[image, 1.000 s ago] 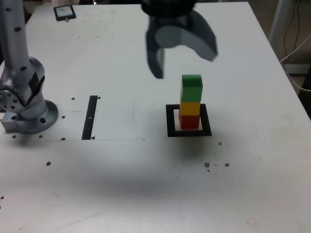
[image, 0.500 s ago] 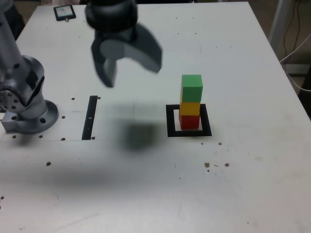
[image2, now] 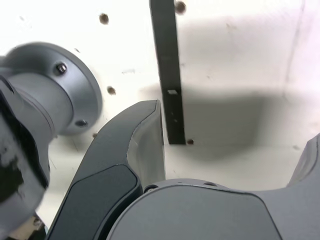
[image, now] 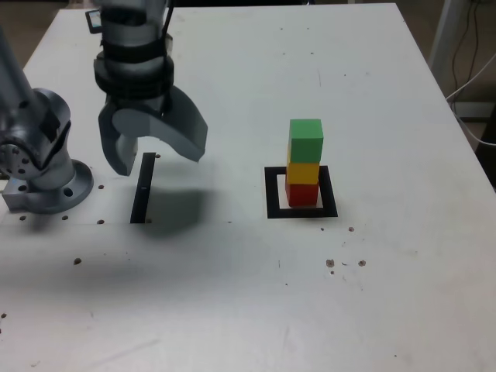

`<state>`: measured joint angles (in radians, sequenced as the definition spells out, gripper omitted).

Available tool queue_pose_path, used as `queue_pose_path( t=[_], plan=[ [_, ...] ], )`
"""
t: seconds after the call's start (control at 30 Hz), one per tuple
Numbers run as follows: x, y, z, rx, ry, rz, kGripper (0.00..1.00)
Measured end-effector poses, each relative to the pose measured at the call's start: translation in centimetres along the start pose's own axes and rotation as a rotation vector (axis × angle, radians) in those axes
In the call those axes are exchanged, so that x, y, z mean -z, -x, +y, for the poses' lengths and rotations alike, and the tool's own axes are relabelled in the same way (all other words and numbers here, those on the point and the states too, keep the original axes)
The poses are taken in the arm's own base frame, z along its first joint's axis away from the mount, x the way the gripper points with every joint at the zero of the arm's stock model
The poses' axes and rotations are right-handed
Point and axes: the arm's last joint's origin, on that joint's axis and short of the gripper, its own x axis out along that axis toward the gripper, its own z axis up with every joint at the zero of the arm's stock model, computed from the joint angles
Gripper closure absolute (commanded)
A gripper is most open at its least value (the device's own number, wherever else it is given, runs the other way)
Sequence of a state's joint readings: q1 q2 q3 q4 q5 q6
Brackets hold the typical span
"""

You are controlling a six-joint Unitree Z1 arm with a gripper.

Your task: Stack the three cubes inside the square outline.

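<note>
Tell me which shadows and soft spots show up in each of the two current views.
Exterior view: the open gripper looks slightly soft, a blurred shadow on the table near the black strip; the cubes look crisp. Wrist view: broad soft-edged shadow beside the strip.

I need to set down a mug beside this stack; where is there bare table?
Bare: right of the square outline in the exterior view, and between it and the black strip. Crowded: around the strip, under the gripper and near the arm's base.

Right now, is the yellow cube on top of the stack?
No, the green cube is on top, with the yellow cube beneath it.
</note>
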<state>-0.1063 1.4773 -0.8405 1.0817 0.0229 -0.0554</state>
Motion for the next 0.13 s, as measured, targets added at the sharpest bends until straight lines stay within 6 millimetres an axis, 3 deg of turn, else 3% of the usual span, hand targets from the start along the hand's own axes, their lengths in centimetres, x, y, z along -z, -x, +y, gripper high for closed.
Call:
queue_pose_path(
  t=[0.13],
  plan=[
    [0.51, -0.77, 0.36, -0.073, -0.001, 0.014, 0.01]
  ],
)
